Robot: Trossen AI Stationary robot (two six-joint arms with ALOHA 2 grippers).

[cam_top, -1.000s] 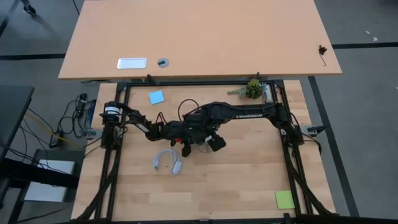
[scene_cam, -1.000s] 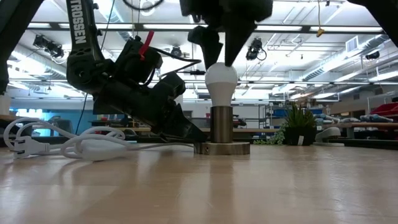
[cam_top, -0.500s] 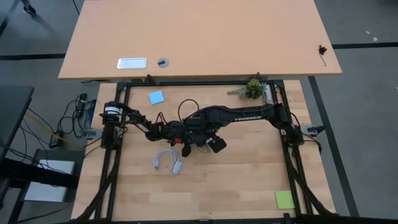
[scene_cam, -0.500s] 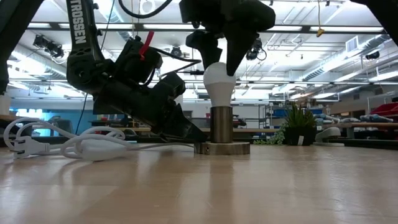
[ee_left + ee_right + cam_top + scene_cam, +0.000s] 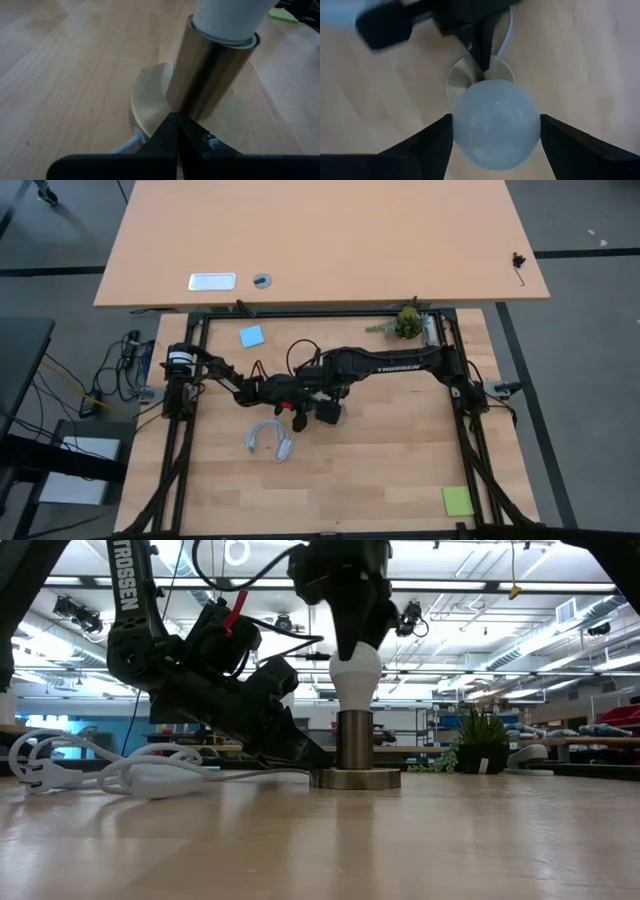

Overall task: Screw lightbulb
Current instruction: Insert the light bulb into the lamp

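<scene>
The white frosted lightbulb (image 5: 357,680) stands upright with its base in a brass socket tube (image 5: 355,740) on a round disc (image 5: 360,778). My right gripper (image 5: 495,131) hangs over it, pointing straight down, part open around the bulb (image 5: 496,122). In the high view this gripper (image 5: 325,405) hides the bulb. My left gripper (image 5: 176,122) is shut and slants down from the table's left to the disc (image 5: 150,100) at the foot of the tube (image 5: 210,75). My left gripper has its shut fingertips (image 5: 312,770) on the disc's top, right at the foot of the tube, slanting down from the table's left. My right gripper has the bulb's widest part (image 5: 460,130) between its two open fingers, from above. The bulb stays upright in the socket.
A coiled white cord with a plug (image 5: 268,438) (image 5: 100,772) lies on the table left of the socket, near the left arm. A blue note (image 5: 251,336) lies at the far left, a green note (image 5: 457,500) at the near right, and a small plant (image 5: 407,322) at the far edge.
My right gripper has rolled about its downward axis and sunk a little, so its fingers now reach down past the bulb's crown to its sides. The bulb and socket have stayed in place.
</scene>
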